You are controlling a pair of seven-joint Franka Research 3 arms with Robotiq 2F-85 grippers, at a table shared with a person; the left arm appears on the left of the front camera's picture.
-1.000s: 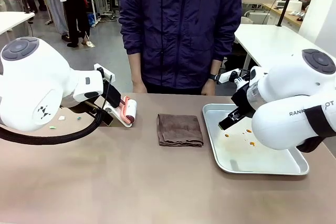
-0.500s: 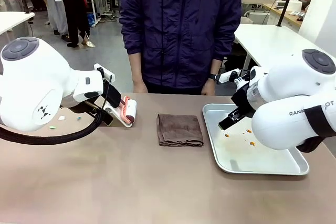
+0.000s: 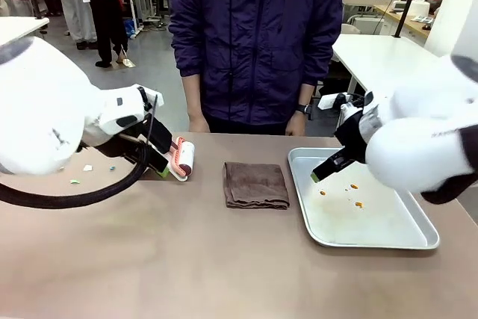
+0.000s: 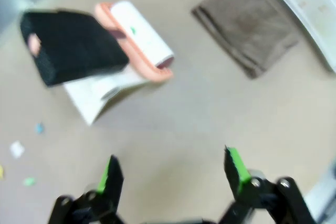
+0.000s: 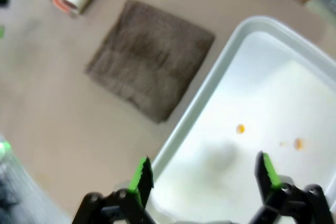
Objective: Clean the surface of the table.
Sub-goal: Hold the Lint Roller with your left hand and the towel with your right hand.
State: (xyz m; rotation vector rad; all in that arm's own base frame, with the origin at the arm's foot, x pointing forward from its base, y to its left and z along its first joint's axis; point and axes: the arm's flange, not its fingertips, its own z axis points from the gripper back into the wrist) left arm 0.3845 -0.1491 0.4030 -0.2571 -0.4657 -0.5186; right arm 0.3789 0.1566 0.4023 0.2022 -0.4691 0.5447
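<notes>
The brownish-tan table carries a folded brown cloth at its middle and a white lint roller in a pink frame to the left. My left gripper hangs just beside the roller; in its wrist view the left gripper is open and holds nothing, above bare table short of the roller. My right gripper hovers over the left side of the metal tray. In its wrist view the right gripper is open over the tray's rim, beside the cloth.
Small paper scraps lie on the table at the far left, seen too as scraps in the left wrist view. Orange crumbs sit in the tray. A person stands at the far edge with both hands resting there.
Both arms have shifted and now look blurred: the left arm's body has swung up and left, the right arm's body has risen. Cloth, roller and tray stay put.
</notes>
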